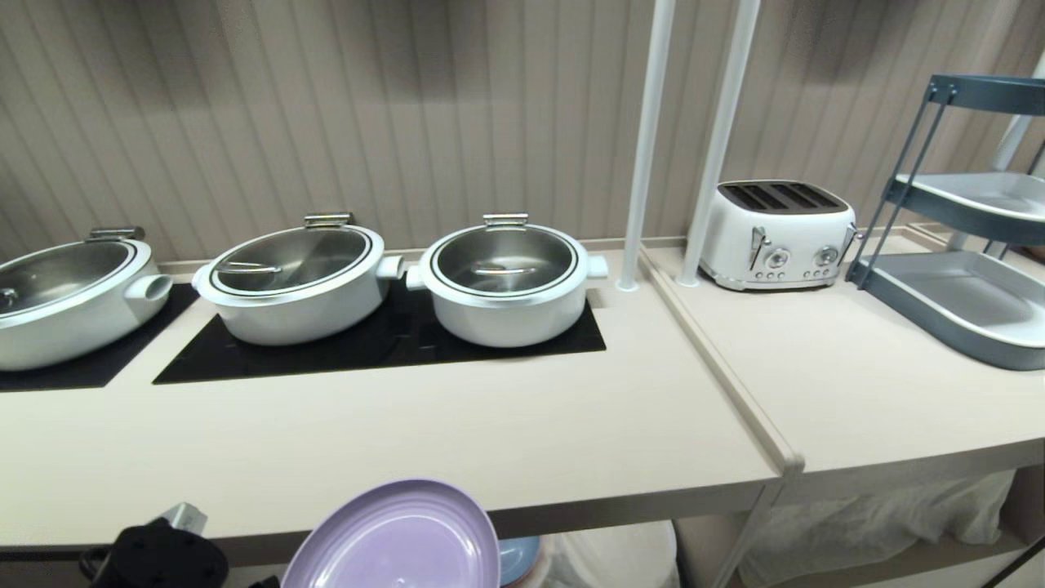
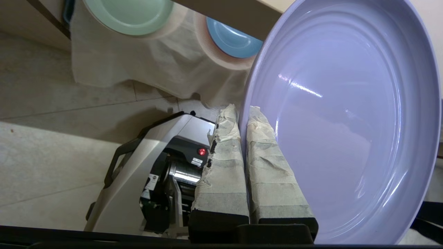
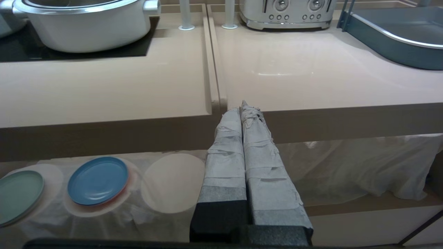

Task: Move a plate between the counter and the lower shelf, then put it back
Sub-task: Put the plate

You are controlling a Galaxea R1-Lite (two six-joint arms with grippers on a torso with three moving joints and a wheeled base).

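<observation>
Nearest, left gripper (image 2: 244, 114) clamped on rim of plate (image 1: 396, 539), taped fingers (image 2: 225, 166) either side of the edge. Held tilted in the air, just before front edge of counter (image 1: 457, 433), above lower shelf (image 3: 363, 204) with blue plate (image 3: 97, 180) and green plate (image 3: 19, 193) on white cloth (image 3: 166, 211). Probably stiff, glossy, slippery, breakable; best gripped at rim, kept level. Right gripper (image 3: 243, 107) closed, empty, parked before counter edge. Farther back, pots (image 1: 506, 282) and toaster (image 1: 775, 233).
</observation>
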